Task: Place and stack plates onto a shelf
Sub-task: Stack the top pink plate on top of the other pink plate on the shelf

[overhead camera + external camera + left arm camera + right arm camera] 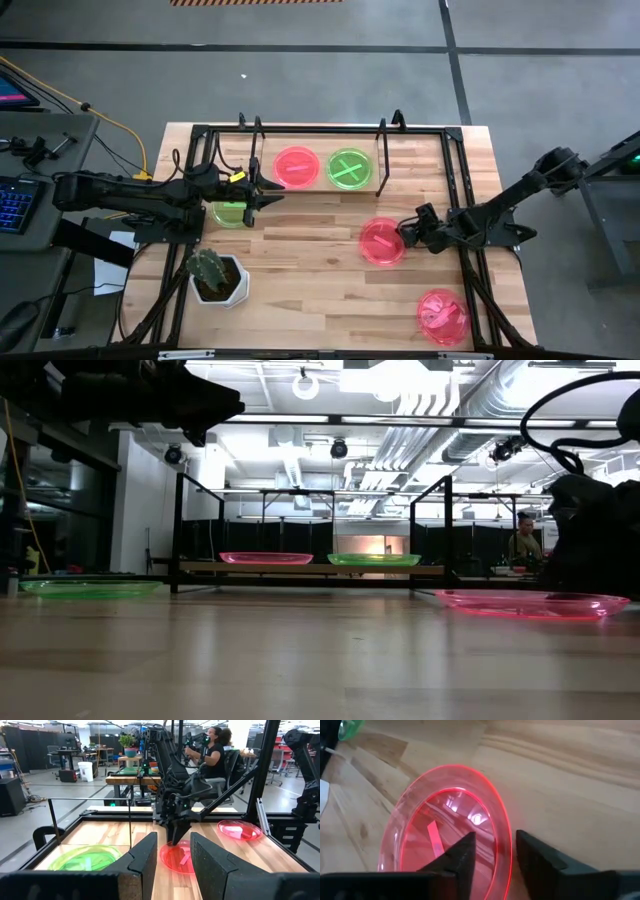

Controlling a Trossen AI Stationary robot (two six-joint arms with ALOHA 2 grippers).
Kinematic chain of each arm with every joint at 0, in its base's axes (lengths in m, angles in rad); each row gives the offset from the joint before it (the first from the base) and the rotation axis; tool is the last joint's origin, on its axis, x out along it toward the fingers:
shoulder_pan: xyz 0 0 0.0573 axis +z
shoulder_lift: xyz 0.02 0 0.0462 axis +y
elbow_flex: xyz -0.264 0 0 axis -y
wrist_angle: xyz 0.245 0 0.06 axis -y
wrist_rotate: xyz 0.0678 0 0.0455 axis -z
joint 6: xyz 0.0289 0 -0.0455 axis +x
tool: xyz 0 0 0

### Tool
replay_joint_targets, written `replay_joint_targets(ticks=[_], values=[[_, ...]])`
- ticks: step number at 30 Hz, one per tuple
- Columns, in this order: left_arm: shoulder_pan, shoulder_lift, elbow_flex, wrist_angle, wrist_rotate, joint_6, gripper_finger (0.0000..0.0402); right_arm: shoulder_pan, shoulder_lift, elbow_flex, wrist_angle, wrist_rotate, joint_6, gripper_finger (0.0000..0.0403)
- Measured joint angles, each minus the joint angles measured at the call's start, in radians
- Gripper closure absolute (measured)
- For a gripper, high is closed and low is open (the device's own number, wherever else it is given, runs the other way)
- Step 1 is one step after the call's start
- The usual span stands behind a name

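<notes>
Right hand sits low over the bench, its fingers parted a little astride the near rim of a pink plate, one inside, one outside, not yet pinching. Left hand hovers open and empty high above a green plate by the shelf. Up on the shelf lie a pink plate and a green one. Another pink plate lies near the bench corner.

My left gripper is extended inward from the left side, fingers parted, held raised. My right gripper reaches in from the right, tilted downward, fingers parted.
</notes>
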Motion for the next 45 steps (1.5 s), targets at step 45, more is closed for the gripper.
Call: replay_joint_targets(ticks=[45], values=[[0.000,0.000,0.000,-0.002,0.000,-0.023,0.0296,-0.053,0.202,0.069,0.263,0.012,-0.214,0.0241]])
